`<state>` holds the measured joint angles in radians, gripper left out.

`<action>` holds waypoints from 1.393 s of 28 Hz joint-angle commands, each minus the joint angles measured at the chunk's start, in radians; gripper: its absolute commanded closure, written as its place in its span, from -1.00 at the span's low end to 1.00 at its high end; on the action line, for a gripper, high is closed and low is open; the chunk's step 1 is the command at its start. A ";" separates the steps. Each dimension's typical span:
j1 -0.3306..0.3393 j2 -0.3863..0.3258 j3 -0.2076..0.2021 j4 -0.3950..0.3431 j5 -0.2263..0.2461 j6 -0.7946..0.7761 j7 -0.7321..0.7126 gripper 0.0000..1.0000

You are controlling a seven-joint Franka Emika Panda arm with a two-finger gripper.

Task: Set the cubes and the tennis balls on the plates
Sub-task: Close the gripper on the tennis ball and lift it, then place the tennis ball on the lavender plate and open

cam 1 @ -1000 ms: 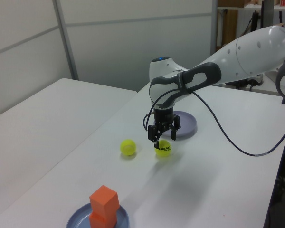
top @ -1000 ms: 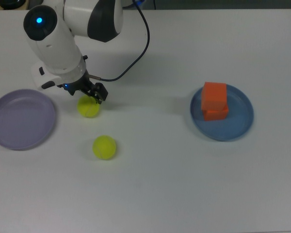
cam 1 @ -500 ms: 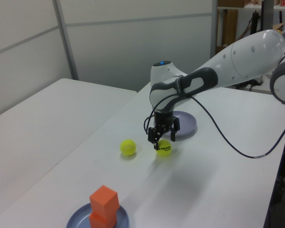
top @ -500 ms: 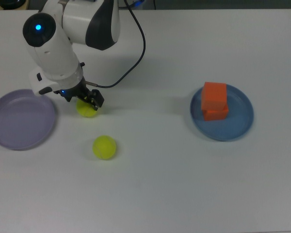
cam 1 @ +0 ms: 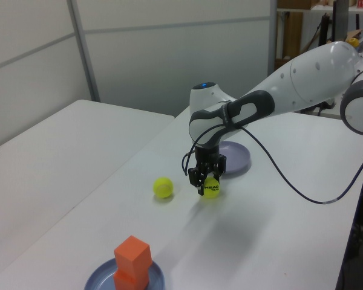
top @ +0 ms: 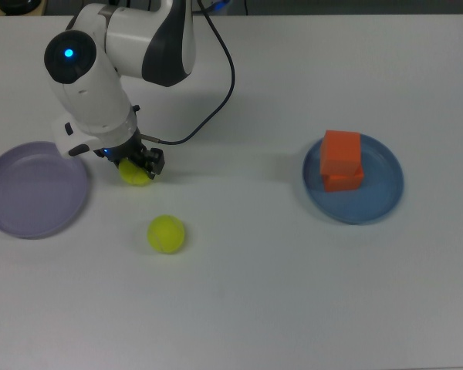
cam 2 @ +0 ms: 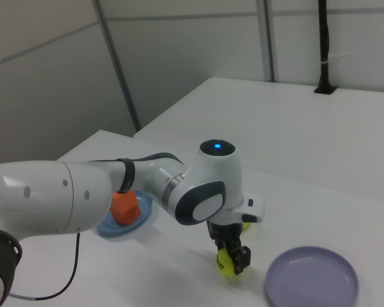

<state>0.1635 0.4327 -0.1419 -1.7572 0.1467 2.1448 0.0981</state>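
— Near the top view's left, what is the arm doing?

— Its gripper [top: 139, 166] is down at a tennis ball [top: 133, 173] on the white surface [top: 247, 293], with a black finger on either side of it. In the left view the gripper [cam 1: 206, 181] grasps the ball [cam 1: 210, 188], whose black lettering faces the camera. The right view shows the same ball [cam 2: 227, 262] low between the fingers (whether it touches the surface or sits just above it, I cannot tell).

— And the second ball?

— It lies free on the surface [top: 166, 233], near the gripped one and lower in the top view. In the left view it sits to the left of the gripper [cam 1: 163, 187], apart from it.

— Where are the plates?

— The lavender plate [top: 31, 223] is at the top view's left edge, just beside the gripper. In the right view it lies at the lower right [cam 2: 313, 281], near the held ball. The blue plate [top: 382, 196] is well apart, on the top view's right.

— The cubes?

— Both orange cubes are on the blue plate, one cube [top: 341, 152] stacked on the other cube [top: 344, 181]. The upper one sits slightly askew (its edges do not line up with the lower).

— Anything else?

— A black cable [top: 228, 73] loops from the arm across the surface.
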 commanded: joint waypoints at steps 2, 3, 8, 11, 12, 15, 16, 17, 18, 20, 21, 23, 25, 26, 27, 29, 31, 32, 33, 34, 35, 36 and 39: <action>-0.002 -0.014 -0.007 0.019 0.024 0.020 -0.046 1.00; -0.004 -0.018 -0.008 0.030 0.024 0.018 -0.046 1.00; -0.027 -0.037 -0.057 0.074 0.025 0.017 -0.046 1.00; -0.029 -0.032 -0.097 0.096 0.027 0.021 -0.051 1.00; -0.029 -0.028 -0.111 0.102 0.028 0.023 -0.058 1.00; -0.039 -0.014 -0.142 0.107 0.043 0.030 -0.104 1.00; -0.044 -0.012 -0.143 0.105 0.050 0.040 -0.113 1.00; -0.047 -0.006 -0.143 0.105 0.057 0.053 -0.120 1.00; -0.047 0.000 -0.143 0.105 0.062 0.073 -0.126 1.00; -0.047 0.026 -0.143 0.101 0.062 0.127 -0.127 1.00; -0.047 0.037 -0.145 0.101 0.062 0.138 -0.126 1.00; -0.047 0.057 -0.143 0.102 0.062 0.153 -0.124 1.00; -0.045 0.080 -0.143 0.104 0.060 0.176 -0.121 1.00; -0.045 0.084 -0.143 0.104 0.060 0.184 -0.120 1.00; -0.045 0.090 -0.143 0.104 0.060 0.191 -0.118 1.00; -0.045 0.107 -0.143 0.105 0.060 0.220 -0.114 1.00; -0.045 0.112 -0.143 0.105 0.062 0.239 -0.112 1.00; -0.045 0.112 -0.143 0.105 0.062 0.248 -0.110 1.00; -0.045 0.113 -0.142 0.105 0.065 0.253 -0.110 1.00; -0.047 0.113 -0.143 0.105 0.071 0.259 -0.110 1.00; -0.047 0.113 -0.143 0.107 0.073 0.260 -0.110 1.00; -0.047 0.118 -0.142 0.107 0.074 0.262 -0.110 1.00; -0.045 0.123 -0.143 0.107 0.074 0.264 -0.123 0.45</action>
<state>0.1087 0.5443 -0.2752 -1.6521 0.1914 2.3826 -0.0053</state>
